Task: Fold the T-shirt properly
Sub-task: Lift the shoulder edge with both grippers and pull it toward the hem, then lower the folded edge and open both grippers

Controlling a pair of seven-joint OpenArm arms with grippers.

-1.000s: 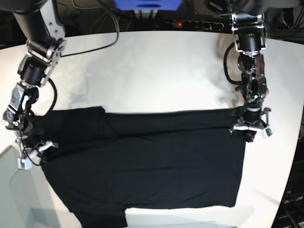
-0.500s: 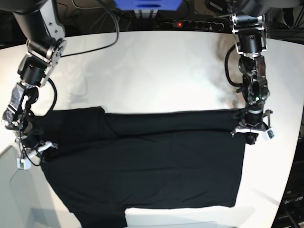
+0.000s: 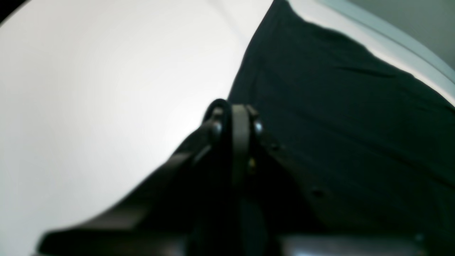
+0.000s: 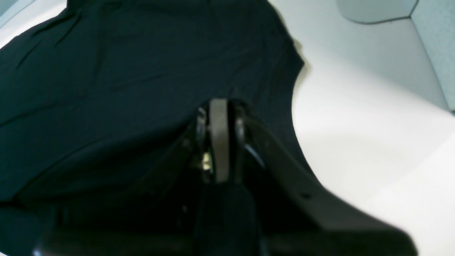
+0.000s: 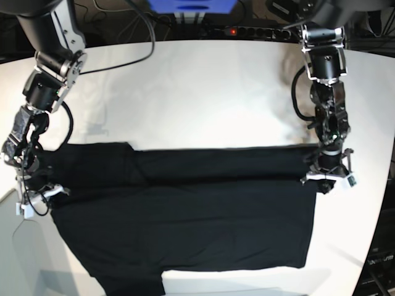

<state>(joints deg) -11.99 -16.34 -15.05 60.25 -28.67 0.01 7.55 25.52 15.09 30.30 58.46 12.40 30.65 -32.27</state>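
Note:
The black T-shirt (image 5: 185, 222) lies spread on the white table (image 5: 197, 92), its far part folded over into a straight band. No print or tag shows. My left gripper (image 5: 328, 177) is shut on the shirt's right end of that band; in the left wrist view (image 3: 239, 117) its jaws are closed at the cloth (image 3: 355, 106) edge. My right gripper (image 5: 36, 200) is shut on the shirt's left end near the sleeve; in the right wrist view (image 4: 218, 117) its jaws are closed on the cloth (image 4: 124, 71).
A power strip with a red light (image 5: 231, 29), a blue box (image 5: 191, 6) and cables sit behind the table. The table's curved edge and grey floor (image 5: 15, 259) are close to my right gripper. The table's right edge (image 5: 378, 203) is near my left gripper.
My left gripper has moved a little toward the front of the table and my right gripper slightly to the left, both still holding the cloth. The folded far edge of the shirt has shifted forward with my left gripper.

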